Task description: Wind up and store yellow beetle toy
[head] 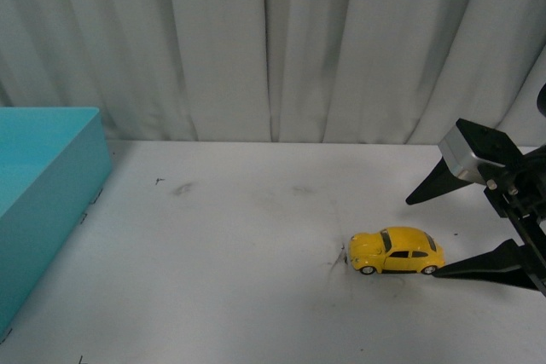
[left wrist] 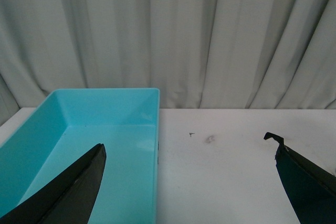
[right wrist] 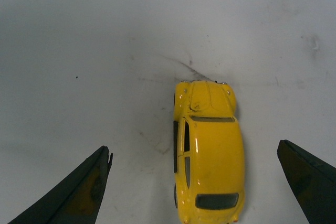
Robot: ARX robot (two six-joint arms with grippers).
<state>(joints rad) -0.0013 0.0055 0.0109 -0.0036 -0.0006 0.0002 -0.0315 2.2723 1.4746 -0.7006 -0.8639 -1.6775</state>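
Straddling the yellow beetle toy (head: 397, 251), the right hand (head: 421, 238) is spread wide, with its fingers clear of the body on both sides. The toy stands on its wheels near the counter's (head: 213, 296) right edge, nose toward the left edge. The left hand (left wrist: 185, 141) is spread wide and empty near the teal bin (left wrist: 113, 94) at the left edge.

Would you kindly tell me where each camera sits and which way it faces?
Front view: on the robot's body, facing forward over the table toward the curtain; the open right hand shows near the yellow beetle toy.
Left wrist view: on the left arm, looking past the open left hand at the teal bin and curtain.
Right wrist view: on the right arm, looking down at the toy between the hand's fingers.
Shared: front and right wrist show the toy; front and left wrist show the bin.
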